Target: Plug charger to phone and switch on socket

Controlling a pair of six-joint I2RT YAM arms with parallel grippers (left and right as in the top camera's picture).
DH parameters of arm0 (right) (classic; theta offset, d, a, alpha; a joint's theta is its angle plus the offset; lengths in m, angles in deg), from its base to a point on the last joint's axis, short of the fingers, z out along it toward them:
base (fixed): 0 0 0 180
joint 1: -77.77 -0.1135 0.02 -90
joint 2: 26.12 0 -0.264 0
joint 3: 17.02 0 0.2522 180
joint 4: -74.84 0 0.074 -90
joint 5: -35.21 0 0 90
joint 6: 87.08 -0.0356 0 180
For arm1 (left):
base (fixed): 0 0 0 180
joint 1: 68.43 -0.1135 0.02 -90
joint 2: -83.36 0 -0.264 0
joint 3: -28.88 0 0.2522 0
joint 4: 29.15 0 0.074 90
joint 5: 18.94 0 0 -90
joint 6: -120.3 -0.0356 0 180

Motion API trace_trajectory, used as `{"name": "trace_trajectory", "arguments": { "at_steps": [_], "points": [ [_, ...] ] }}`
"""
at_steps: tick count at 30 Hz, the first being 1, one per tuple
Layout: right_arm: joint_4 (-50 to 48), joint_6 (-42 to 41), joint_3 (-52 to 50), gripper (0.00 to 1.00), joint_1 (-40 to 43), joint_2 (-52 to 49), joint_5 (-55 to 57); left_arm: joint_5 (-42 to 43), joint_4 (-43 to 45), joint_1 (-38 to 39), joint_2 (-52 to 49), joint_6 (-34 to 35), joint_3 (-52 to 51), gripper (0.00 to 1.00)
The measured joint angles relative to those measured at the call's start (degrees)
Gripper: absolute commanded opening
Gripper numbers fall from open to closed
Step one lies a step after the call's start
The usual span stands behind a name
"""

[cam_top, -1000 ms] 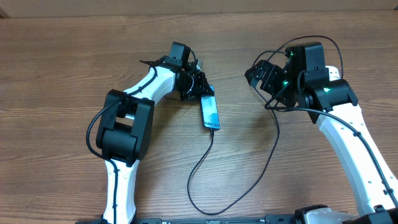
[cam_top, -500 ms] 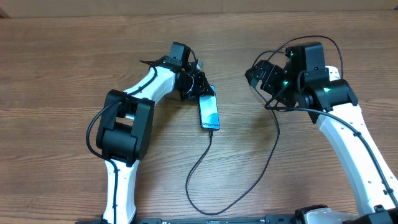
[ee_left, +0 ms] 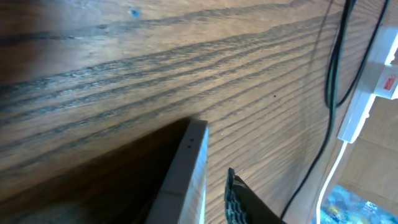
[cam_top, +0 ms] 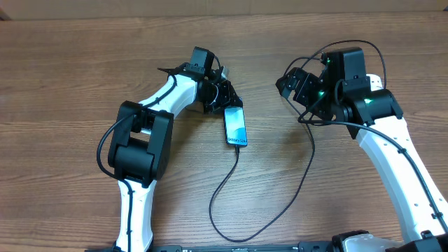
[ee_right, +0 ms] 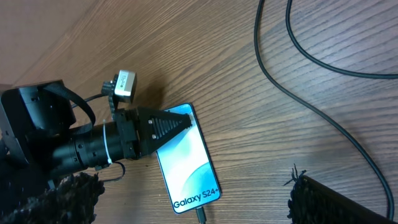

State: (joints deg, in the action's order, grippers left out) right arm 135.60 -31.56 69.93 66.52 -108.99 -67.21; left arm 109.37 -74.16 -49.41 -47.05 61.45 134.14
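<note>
The phone (cam_top: 235,126) lies on the wooden table with its cyan screen lit, also in the right wrist view (ee_right: 186,162). The charger's connector tip (ee_right: 200,216) sits in its lower end. The black cable (cam_top: 308,168) loops toward the front and back up under my right arm; its plug is hidden. My left gripper (cam_top: 227,100) is at the phone's top end; one finger stands just off the phone's edge (ee_left: 186,168). My right gripper (cam_top: 290,82) is open and empty, hovering right of the phone. The socket (ee_left: 373,68) shows only in the left wrist view.
The socket's white cord (ee_left: 336,168) runs beside the black cable (ee_left: 333,68) at the right of the left wrist view. The table's far edge (cam_top: 224,5) runs along the top. Both arm bases stand at the front edge.
The phone has barely moved. The left gripper opened a little. The right arm has not moved.
</note>
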Motion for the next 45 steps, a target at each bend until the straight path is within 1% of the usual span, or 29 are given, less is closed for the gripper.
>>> {"name": "trace_trajectory", "arguments": {
  "at_steps": [2, 4, 9, 14, 19, 20, 22, 34, 45],
  "points": [
    [0.02, 0.02, 0.00, 1.00, 0.00, 0.00, 0.00, 0.09, 0.00, 0.00, 0.09, 0.02, 0.00, 0.37],
    [0.09, 0.00, 0.00, 1.00, 0.00, 0.00, 0.00, 0.22, 0.00, 0.00, 0.11, 0.04, 0.00, 0.42],
    [0.13, 0.00, 0.00, 1.00, 0.00, 0.00, 0.02, 0.48, -0.22, 0.00, 0.26, 0.02, 0.04, 0.44],
    [0.11, 0.00, 0.00, 1.00, 0.00, 0.00, 0.02, 0.42, -1.01, 0.02, 0.63, 0.00, 0.11, 0.58],
    [0.13, -0.02, 0.00, 1.00, 0.00, 0.00, 0.02, 0.31, -1.90, 0.02, 1.51, -0.07, 0.44, 0.89],
    [0.13, 0.02, 0.00, 1.00, 0.00, 0.00, 0.02, 0.07, -2.01, 0.02, 1.73, -0.04, 0.52, 0.94],
    [0.11, 0.02, -0.02, 1.00, 0.00, 0.00, 0.02, -0.09, -2.25, 0.09, 2.03, -0.04, 0.79, 1.00],
    [0.11, 0.00, 0.00, 1.00, 0.00, 0.00, 0.02, -2.08, -4.31, 0.11, 2.47, 0.04, 1.20, 1.00],
    [0.13, 0.00, -0.02, 1.00, 0.00, 0.00, 0.39, -7.28, -7.76, 0.13, 3.26, 0.04, 1.62, 1.00]
  ]
}}
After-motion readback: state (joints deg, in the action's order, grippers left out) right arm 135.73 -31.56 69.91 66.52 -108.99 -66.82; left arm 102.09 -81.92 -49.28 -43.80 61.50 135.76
